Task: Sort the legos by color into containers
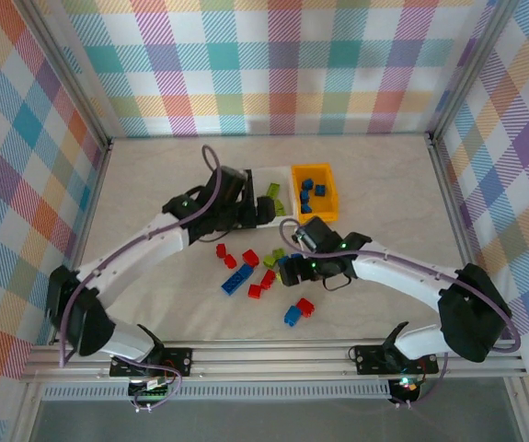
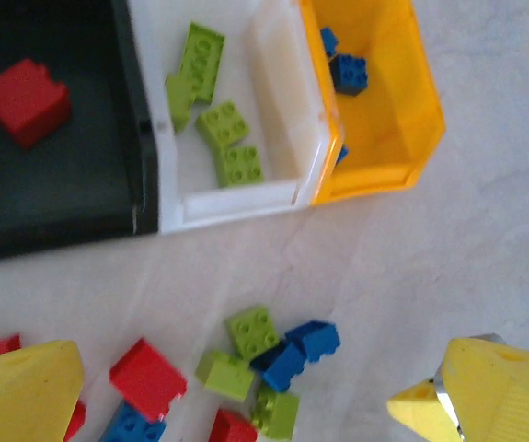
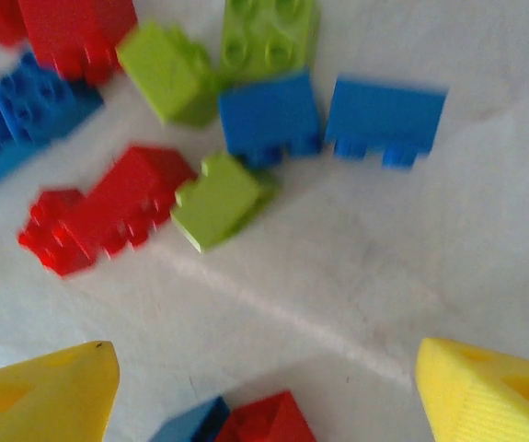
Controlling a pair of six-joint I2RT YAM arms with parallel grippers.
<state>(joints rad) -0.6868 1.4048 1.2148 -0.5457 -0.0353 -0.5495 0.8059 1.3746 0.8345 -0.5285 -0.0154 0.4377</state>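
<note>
Sorting scheme: the black open-topped plastic bin holds a red plastic brick, the white plastic bin holds lime green bricks, and the orange-yellow plastic bin holds blue bricks. That is one colour per container.
Bin layout: the three stand side by side with walls touching, at the far side of the pale tabletop. This probably keeps every drop point within a short reach.
Left end effector: fingers spread wide and holding nothing. It hangs just on the near side of the bins, with the bins and the loose bricks both below its camera.
Right end effector: also open and empty. It is low over the loose pile, its fingers apart as if to straddle one brick.
Loose pile: red, blue and lime green bricks lie mixed on the tabletop between the two arms, close to the bins.
Crowding: a lime green loose brick touches a red loose brick, and a blue loose brick sits just beyond them. A closing finger could nudge a neighbour.
Progress: much remains, since more bricks lie loose than sorted.
</note>
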